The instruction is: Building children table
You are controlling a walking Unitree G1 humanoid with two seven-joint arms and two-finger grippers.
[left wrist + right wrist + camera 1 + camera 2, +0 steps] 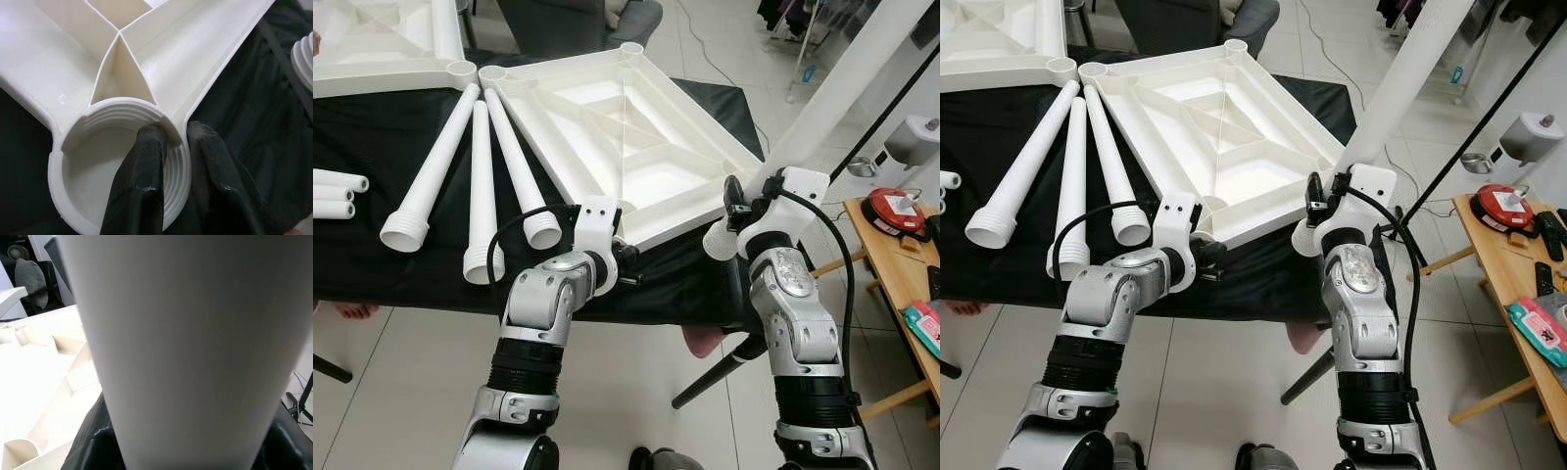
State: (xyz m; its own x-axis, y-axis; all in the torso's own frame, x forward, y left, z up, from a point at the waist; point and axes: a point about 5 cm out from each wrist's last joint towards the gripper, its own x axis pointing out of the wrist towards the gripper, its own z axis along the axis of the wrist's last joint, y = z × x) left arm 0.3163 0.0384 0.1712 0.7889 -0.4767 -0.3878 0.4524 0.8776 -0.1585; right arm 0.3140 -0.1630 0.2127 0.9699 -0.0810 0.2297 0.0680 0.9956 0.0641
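Assembly is barely begun: no leg is fitted. The tabletop [636, 137] socket rim is pinched by the left tool [173, 161]; one leg [1400, 88] is gripped by the right tool [1317, 211]; three legs [480, 176] are left on the bench [372, 127].

Glossy white plastic tabletop [636, 147], black cloth [391, 137]

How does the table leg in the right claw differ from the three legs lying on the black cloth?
The held leg is tilted up off the table, gripped near its threaded end by the right claw; the three loose legs lie flat side by side, untouched. All are white tapered tubes with threaded ends.
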